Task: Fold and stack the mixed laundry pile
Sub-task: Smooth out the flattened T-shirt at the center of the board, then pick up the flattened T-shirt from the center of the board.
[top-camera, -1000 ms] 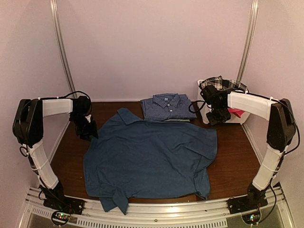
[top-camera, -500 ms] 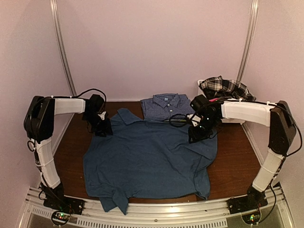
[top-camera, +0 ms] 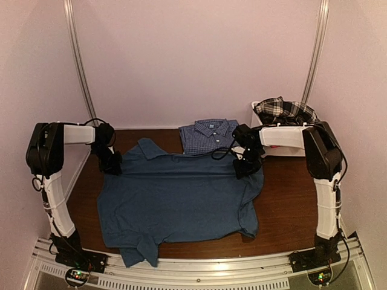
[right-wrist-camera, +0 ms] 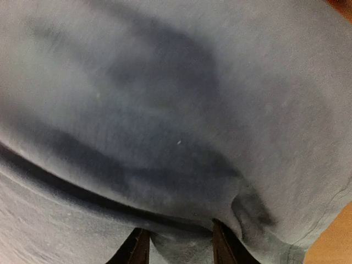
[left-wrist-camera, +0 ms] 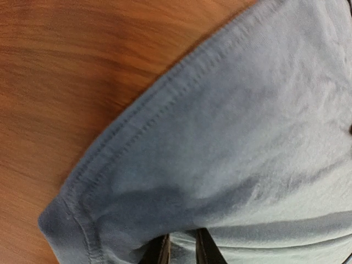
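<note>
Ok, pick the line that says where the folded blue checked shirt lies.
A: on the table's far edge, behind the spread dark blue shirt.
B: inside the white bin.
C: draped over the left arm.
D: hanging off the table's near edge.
A: the folded blue checked shirt sits flat on the table at the back, just beyond the dark blue shirt.

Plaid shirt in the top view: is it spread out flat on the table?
No, the plaid shirt is heaped in the white bin at the far right corner, not on the table.
</note>
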`<state>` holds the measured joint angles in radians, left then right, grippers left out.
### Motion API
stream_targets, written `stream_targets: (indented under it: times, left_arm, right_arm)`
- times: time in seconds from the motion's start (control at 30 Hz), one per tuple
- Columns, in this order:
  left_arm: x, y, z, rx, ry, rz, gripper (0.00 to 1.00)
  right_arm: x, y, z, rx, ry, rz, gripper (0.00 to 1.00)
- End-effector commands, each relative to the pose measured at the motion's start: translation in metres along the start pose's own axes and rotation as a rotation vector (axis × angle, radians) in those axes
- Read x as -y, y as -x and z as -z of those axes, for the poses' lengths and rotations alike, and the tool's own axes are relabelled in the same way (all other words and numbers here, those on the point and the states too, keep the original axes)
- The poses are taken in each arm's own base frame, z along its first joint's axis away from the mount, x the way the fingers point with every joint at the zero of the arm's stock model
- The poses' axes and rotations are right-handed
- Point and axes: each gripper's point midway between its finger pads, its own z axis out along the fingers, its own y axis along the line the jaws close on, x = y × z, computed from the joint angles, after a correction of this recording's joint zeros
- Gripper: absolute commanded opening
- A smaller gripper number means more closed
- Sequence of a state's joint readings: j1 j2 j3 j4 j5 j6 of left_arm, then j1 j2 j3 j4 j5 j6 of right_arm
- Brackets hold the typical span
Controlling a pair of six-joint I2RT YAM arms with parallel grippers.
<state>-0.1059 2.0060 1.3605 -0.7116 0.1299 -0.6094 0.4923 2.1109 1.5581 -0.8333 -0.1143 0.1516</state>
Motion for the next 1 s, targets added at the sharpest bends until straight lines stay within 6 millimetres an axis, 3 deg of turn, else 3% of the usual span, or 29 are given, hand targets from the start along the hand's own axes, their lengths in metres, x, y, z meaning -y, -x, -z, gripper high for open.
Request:
stream_targets:
  times: [0.0, 0.1, 0.2, 0.3, 0.4, 0.43, 0.57, 0.7, 0.77, 0.87, 0.97]
  left_arm:
    - [-0.051, 0.007, -0.012, -0.025, 0.129, 0.102, 0.20]
    - [-0.030, 0.025, -0.004, 0.010, 0.038, 0.079, 0.32]
    - [-0.005, 0.031, 0.023, 0.051, -0.032, -0.010, 0.53]
    - [0.012, 0.015, 0.059, 0.084, -0.053, -0.105, 0.65]
    - [0.032, -0.027, 0.091, 0.082, -0.099, -0.185, 0.68]
    - [0.038, -0.046, 0.095, 0.064, -0.105, -0.212, 0.68]
    - [0.071, -0.135, 0.111, -0.009, -0.150, -0.322, 0.68]
    - [0.085, -0.217, 0.113, -0.103, -0.237, -0.347, 0.68]
    - [0.084, -0.249, 0.110, -0.139, -0.239, -0.370, 0.69]
    - [0.078, -0.279, 0.105, -0.171, -0.212, -0.401, 0.71]
    - [0.075, -0.295, 0.097, -0.198, -0.177, -0.422, 0.73]
  right_arm:
    - [0.053, 0.042, -0.012, 0.031, -0.202, 0.000, 0.43]
    - [0.055, 0.079, 0.019, 0.104, -0.198, 0.001, 0.47]
    - [0.026, 0.091, 0.071, 0.189, -0.067, 0.018, 0.53]
    - [-0.009, 0.067, 0.116, 0.243, 0.114, 0.000, 0.56]
    - [-0.037, 0.015, 0.136, 0.220, 0.279, -0.039, 0.59]
    - [-0.042, -0.013, 0.128, 0.165, 0.319, -0.064, 0.60]
    - [-0.064, -0.087, 0.132, 0.088, 0.433, -0.143, 0.64]
    - [-0.072, -0.146, 0.117, 0.013, 0.450, -0.195, 0.73]
    - [-0.072, -0.166, 0.107, -0.010, 0.463, -0.227, 0.75]
    - [-0.065, -0.187, 0.092, -0.031, 0.425, -0.241, 0.78]
    - [-0.060, -0.183, 0.083, -0.005, 0.388, -0.220, 0.80]
